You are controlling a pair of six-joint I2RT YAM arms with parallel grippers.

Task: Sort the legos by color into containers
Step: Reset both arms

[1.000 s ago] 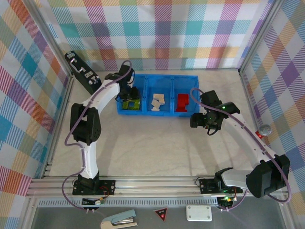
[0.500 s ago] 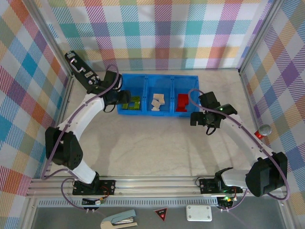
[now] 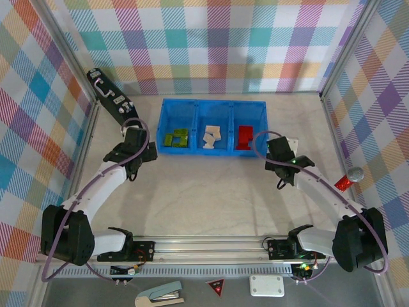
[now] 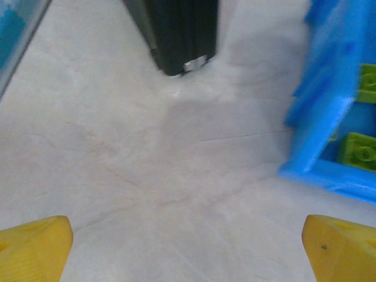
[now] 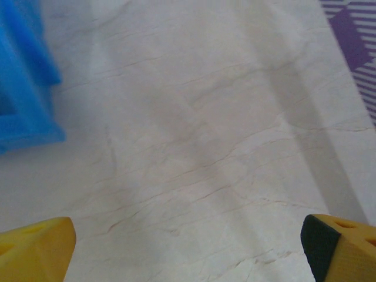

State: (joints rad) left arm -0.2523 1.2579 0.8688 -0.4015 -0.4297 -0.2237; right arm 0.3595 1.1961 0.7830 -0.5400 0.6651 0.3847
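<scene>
Backed off the tray, left tool and right tool gape wide.

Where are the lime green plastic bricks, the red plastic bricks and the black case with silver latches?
Lime green plastic bricks (image 3: 176, 137): overhead view, middle of the cluster.
Red plastic bricks (image 3: 245, 136): overhead view, middle of the cluster.
Black case with silver latches (image 3: 106, 96): overhead view, its dark body.

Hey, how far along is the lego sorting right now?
Looks done: green legos sit in the blue tray's left compartment, cream ones in the middle, red ones on the right. In hand: nothing; left gripper and right gripper are open and empty over the table. Left: probably nothing to sort.
</scene>
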